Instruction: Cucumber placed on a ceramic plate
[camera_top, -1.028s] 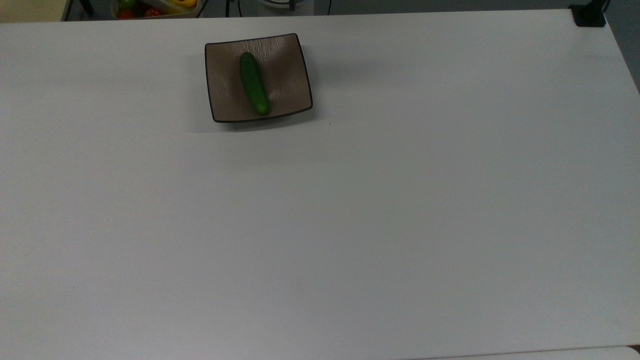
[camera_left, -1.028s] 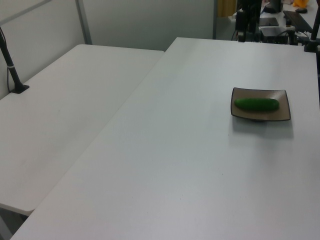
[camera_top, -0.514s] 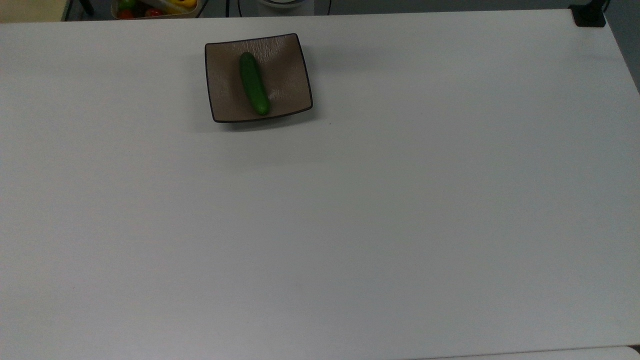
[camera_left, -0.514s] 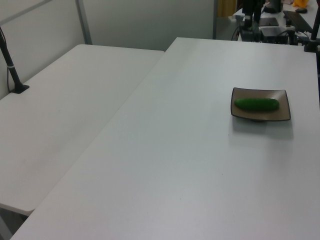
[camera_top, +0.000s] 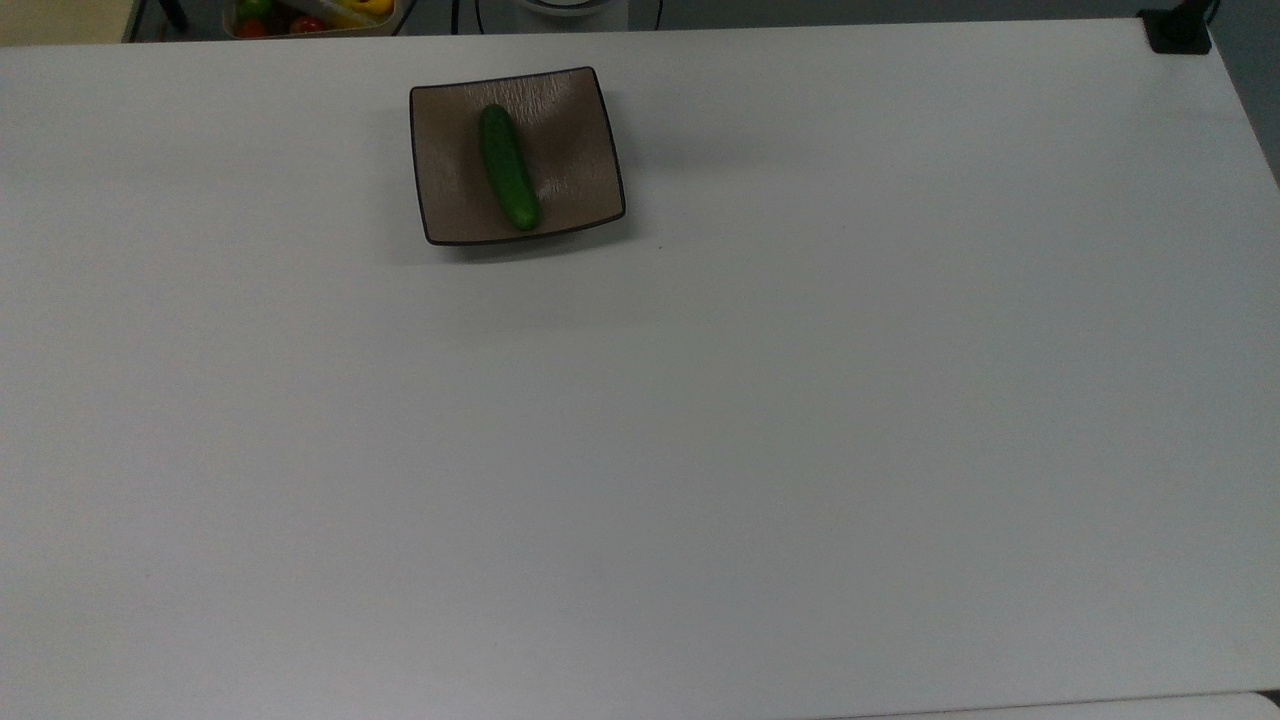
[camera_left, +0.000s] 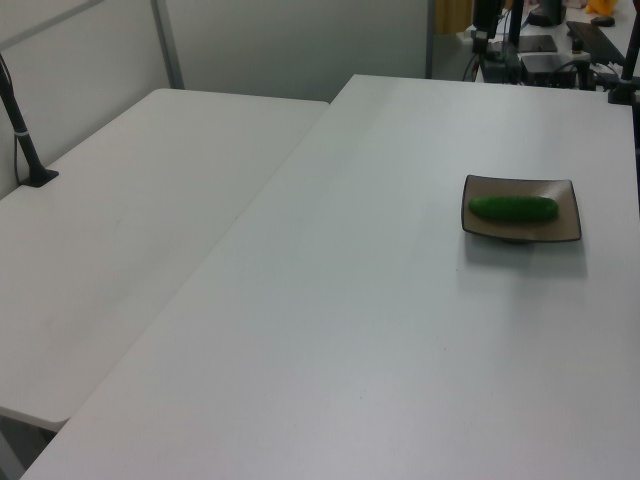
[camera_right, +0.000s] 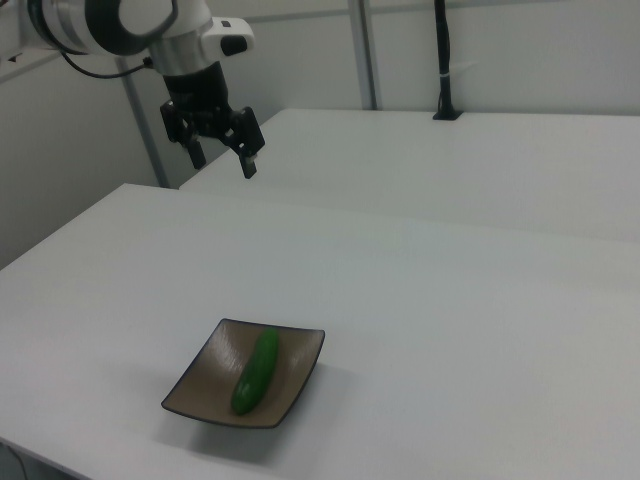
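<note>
The dark green cucumber (camera_top: 508, 167) lies flat on the square brown ceramic plate (camera_top: 570, 150), running lengthwise across its middle. In the left view the cucumber (camera_left: 513, 208) rests on the plate (camera_left: 568, 218) at the table's right. In the right view the cucumber (camera_right: 256, 371) lies on the plate (camera_right: 298, 375) near the table's front left. My gripper (camera_right: 222, 163) hangs high above the table at the right view's upper left, well behind and above the plate, open with nothing between its fingers.
A container of colourful produce (camera_top: 310, 17) sits beyond the table's far edge in the top view. A black clamp (camera_top: 1178, 30) holds the top view's upper right corner. A second white table (camera_left: 130, 220) adjoins on the left view's left, with a black post (camera_left: 22, 130).
The cucumber and plate have stayed put. In the left view, dark arm parts at the top edge behind the table shifted slightly.
</note>
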